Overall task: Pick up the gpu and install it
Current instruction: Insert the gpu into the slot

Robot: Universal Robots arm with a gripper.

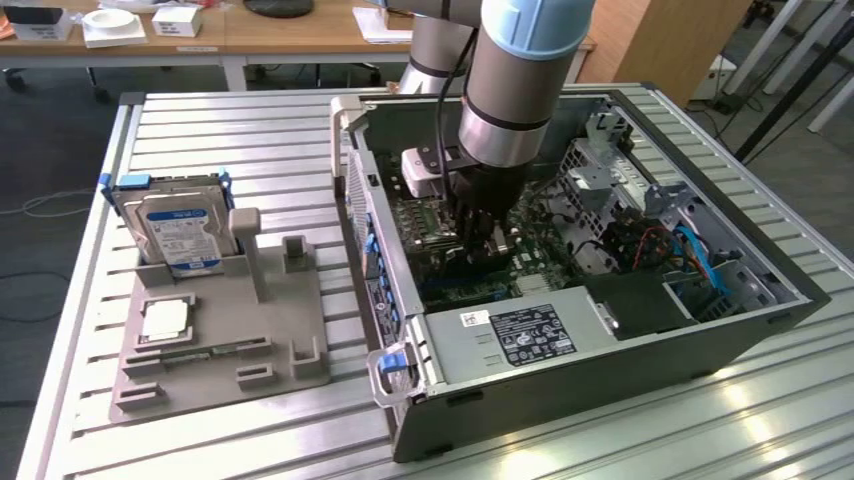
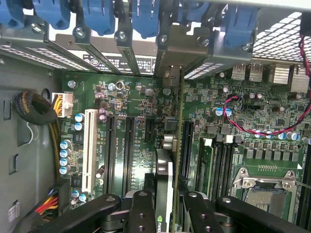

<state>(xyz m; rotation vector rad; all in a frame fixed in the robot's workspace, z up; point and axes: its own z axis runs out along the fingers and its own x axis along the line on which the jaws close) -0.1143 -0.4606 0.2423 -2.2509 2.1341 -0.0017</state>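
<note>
Gripper (image 2: pixel 164 206) pinched on gpu (image 2: pixel 165 179), card held edge-on between the fingers, inside open computer case (image 1: pixel 747 330). Hung directly above motherboard (image 2: pixel 131 102), just off the expansion slots (image 2: pixel 129 145). Long axis ran parallel to slots, bracket end toward rear slot covers (image 2: pixel 170 53).

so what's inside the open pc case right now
The green motherboard, the power supply, cables, and the gpu held edge-on by the gripper. The arm covers the slot beneath.
</note>
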